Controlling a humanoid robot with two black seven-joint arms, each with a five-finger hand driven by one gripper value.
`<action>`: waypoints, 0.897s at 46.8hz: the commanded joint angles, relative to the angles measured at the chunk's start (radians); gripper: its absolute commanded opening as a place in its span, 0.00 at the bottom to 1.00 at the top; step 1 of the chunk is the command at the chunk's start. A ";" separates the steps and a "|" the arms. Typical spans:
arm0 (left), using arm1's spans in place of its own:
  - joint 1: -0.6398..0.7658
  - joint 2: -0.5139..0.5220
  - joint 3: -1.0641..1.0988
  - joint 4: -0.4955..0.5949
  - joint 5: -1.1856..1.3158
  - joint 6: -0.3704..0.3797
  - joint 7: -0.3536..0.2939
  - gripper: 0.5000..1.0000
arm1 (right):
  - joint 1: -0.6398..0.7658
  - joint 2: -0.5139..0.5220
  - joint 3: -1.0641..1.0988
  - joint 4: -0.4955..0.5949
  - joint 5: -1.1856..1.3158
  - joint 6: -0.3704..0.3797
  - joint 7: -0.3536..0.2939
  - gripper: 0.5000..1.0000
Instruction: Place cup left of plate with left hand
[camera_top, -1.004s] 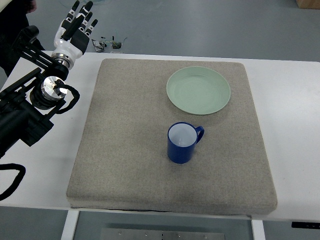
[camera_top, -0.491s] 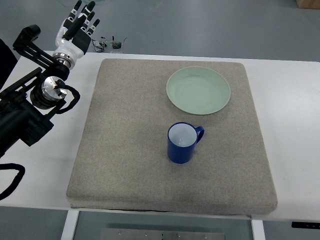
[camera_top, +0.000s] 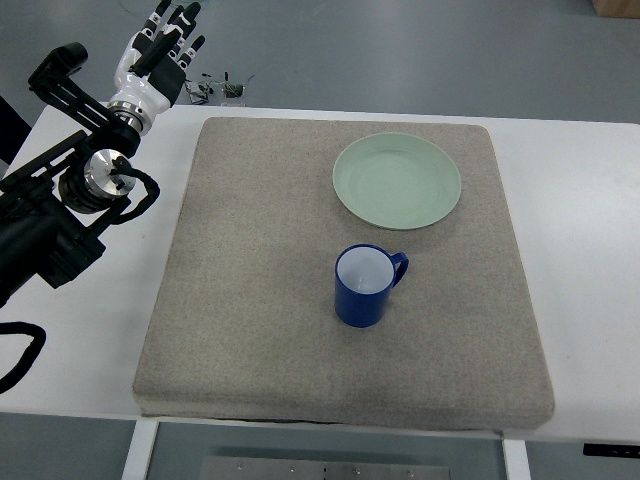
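Note:
A blue cup (camera_top: 366, 284) with a white inside stands upright on the grey mat (camera_top: 260, 280), its handle pointing up and right. A pale green plate (camera_top: 397, 181) lies on the mat just behind it, toward the far right. My left hand (camera_top: 162, 45) is at the far left corner, beyond the table's back edge, fingers stretched out and holding nothing. It is far from the cup. The right arm does not show.
The mat covers most of the white table (camera_top: 585, 200). My black left arm (camera_top: 50, 220) lies over the table's left side. A small tangle of wires and parts (camera_top: 222, 88) sits on the floor behind the table.
My left hand has drifted slightly up and to the right. The dark figure at the top left corner has mostly left the view. Cup and plate have not moved.

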 joint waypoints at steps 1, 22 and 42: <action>0.002 -0.001 0.002 -0.008 0.009 0.005 0.000 0.99 | 0.000 0.000 -0.001 0.000 0.000 0.000 0.000 0.87; -0.009 0.109 0.213 -0.183 0.164 -0.136 0.000 0.99 | 0.000 0.000 0.000 0.000 0.001 0.000 0.000 0.87; -0.096 0.300 0.492 -0.394 0.441 -0.302 0.001 0.99 | 0.000 0.000 0.000 0.000 0.000 0.001 0.000 0.87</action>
